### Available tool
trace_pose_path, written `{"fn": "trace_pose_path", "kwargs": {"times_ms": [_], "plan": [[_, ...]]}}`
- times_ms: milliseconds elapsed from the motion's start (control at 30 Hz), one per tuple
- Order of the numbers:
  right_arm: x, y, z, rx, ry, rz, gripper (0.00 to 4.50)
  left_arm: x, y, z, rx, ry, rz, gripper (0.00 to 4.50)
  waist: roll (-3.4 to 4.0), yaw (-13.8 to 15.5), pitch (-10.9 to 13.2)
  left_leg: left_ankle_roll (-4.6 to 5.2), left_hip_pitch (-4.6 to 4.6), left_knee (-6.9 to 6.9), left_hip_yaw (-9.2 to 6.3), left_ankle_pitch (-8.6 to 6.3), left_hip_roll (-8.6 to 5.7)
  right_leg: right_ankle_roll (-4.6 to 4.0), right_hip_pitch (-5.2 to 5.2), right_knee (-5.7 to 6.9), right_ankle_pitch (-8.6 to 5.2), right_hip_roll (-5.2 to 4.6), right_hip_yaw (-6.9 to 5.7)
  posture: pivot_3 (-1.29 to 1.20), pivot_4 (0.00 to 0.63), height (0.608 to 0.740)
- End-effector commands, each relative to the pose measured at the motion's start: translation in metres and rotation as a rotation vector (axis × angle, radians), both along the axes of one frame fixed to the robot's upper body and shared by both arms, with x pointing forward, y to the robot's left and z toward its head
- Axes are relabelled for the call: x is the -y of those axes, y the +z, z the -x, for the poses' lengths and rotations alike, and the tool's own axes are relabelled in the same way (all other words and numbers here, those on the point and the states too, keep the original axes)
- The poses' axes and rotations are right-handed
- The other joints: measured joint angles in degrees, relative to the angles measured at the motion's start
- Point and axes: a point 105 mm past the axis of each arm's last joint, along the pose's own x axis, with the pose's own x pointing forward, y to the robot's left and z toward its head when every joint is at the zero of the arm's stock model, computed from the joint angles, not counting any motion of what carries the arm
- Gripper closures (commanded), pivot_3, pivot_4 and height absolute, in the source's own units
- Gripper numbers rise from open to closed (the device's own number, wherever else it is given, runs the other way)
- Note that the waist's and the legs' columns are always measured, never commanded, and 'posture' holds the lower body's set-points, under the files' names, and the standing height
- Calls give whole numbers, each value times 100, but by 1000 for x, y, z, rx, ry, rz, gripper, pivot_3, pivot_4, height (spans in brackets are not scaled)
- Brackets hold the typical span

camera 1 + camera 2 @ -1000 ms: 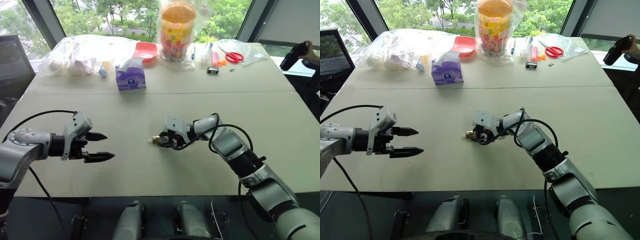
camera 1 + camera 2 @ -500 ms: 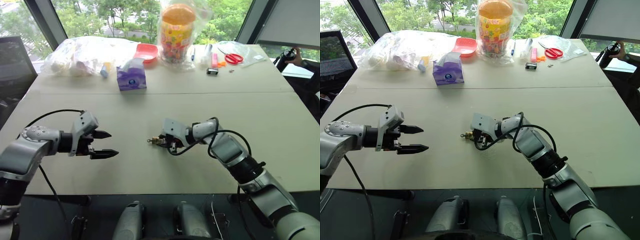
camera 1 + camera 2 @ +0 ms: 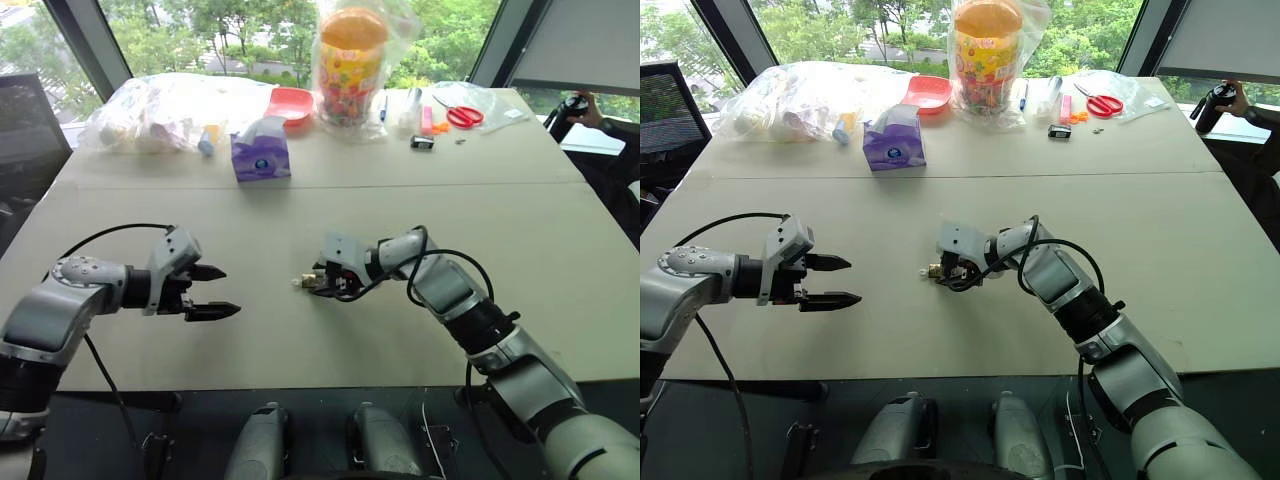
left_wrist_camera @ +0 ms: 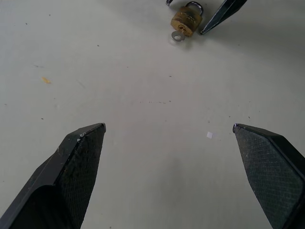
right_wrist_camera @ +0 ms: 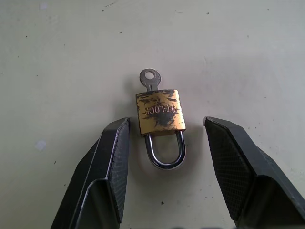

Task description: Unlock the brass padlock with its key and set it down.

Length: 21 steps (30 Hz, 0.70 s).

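Observation:
The brass padlock [image 5: 160, 118] lies flat on the beige table [image 3: 300, 220], near its middle. Its silvery shackle [image 5: 166, 153] sits in the body. The key [image 5: 149, 78] sticks out of the body's other end. My right gripper [image 5: 166, 122] stands open around the padlock, one finger on each side, with a gap to each. In the head view the padlock [image 3: 304, 283] shows just at the tips of my right gripper [image 3: 318, 283]. Off to the left, my left gripper [image 3: 228, 291] hangs open and empty above the table, pointing at the padlock [image 4: 187, 21].
Along the far edge stand a purple tissue box [image 3: 261, 158], a red bowl [image 3: 291, 102], a bagged colourful tub [image 3: 351, 55], a plastic bag of items [image 3: 160, 110], red scissors [image 3: 462, 115] and a small black object [image 3: 425, 142]. A person's hand [image 3: 580, 105] shows at the far right.
My right gripper's fingers have parted a little more around the padlock, which still lies on the table. The left gripper has crept slightly toward the centre.

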Motion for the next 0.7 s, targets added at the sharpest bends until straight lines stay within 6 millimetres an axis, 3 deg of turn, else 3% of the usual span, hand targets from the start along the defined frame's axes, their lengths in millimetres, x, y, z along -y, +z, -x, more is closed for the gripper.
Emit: {"fn": "trace_pose_path", "kwargs": {"times_ms": [33, 100, 167, 267, 367, 500, 700], "plan": [[-7, -7, 4, -26, 23, 9, 2202, 2, 6, 0, 40, -5, -2, 0, 0, -2, 0, 0, 0, 0, 0, 0, 0, 0, 0, 0, 0, 0, 0, 0, 150, 740], [-8, -8, 5, -31, 26, 7, 2849, 2, 6, 0, 40, -2, -1, 0, 0, -4, 0, 0, 1, 0, 0, 0, 0, 0, 1, 1, 0, 0, 0, 0, 150, 740], [-10, -9, 4, -29, 22, 6, 3788, 2, 5, 0, 40, -1, 0, 0, 0, -3, 0, 0, 2, 0, 0, 0, 1, 0, 1, 2, 0, 0, 0, 0, 150, 740], [-12, -7, 3, -12, 20, 1, 3801, 5, 4, -4, 43, -7, 11, 0, 0, -2, 0, 0, 4, 0, -1, 0, 1, 0, 3, 2, 0, 0, 0, 0, 150, 740], [-12, 9, -1, 83, 24, -22, 3801, 14, 8, -19, 58, 7, 82, 0, 0, 15, 0, -1, 4, 0, -1, 1, 1, 0, 3, 3, 0, 0, 0, 0, 150, 740], [8, 63, -12, 467, 61, -19, 3801, 33, 39, -59, 61, 72, 352, 0, -10, 111, 9, 8, -11, 16, -3, 8, -5, 2, -4, 9, 2, -2, -4, 0, 150, 740], [26, 102, -1, 629, 42, -75, 3801, 53, 55, -79, 27, 7, 475, 0, -25, 20, 13, 11, -19, 13, 3, 9, -10, 17, -11, 0, 9, 2, 0, 0, 150, 740]]}}
